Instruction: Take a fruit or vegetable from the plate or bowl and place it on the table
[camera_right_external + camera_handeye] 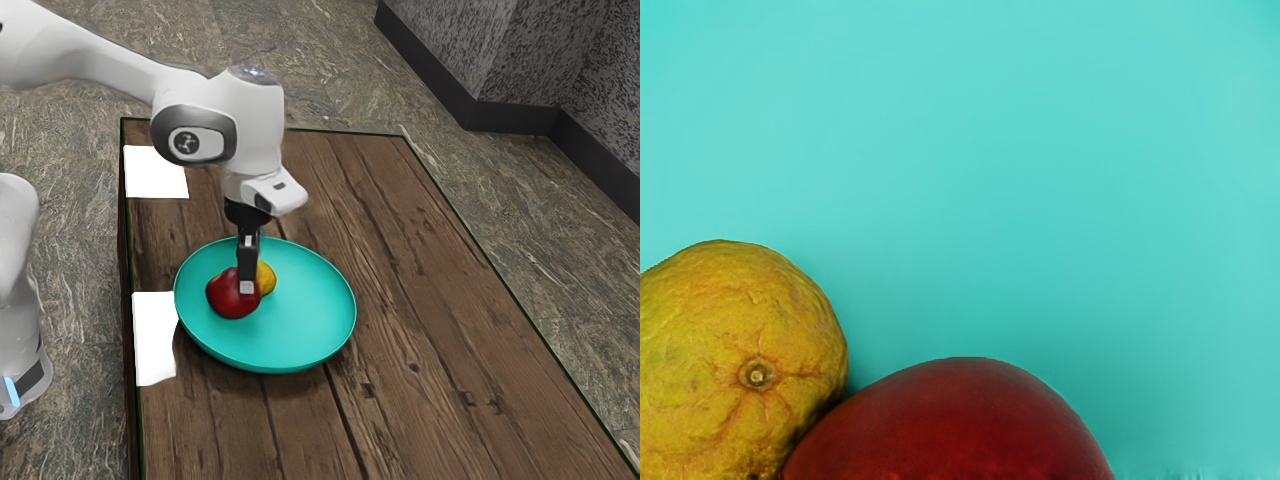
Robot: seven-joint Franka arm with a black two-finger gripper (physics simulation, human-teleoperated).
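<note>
Brown wood-plank table, round glossy turquoise plate on it. Black metal-tipped gripper down at the fruit; can't tell opening or hold. Smooth dark-red fruit, rough round yellow fruit both on plate: reach nearly done, lift and placing left.

Red fruit, yellow fruit — both lie on the teal plate.

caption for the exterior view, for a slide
A Franka arm's gripper reaches down at a red fruit beside a yellow one on a turquoise plate.
</note>
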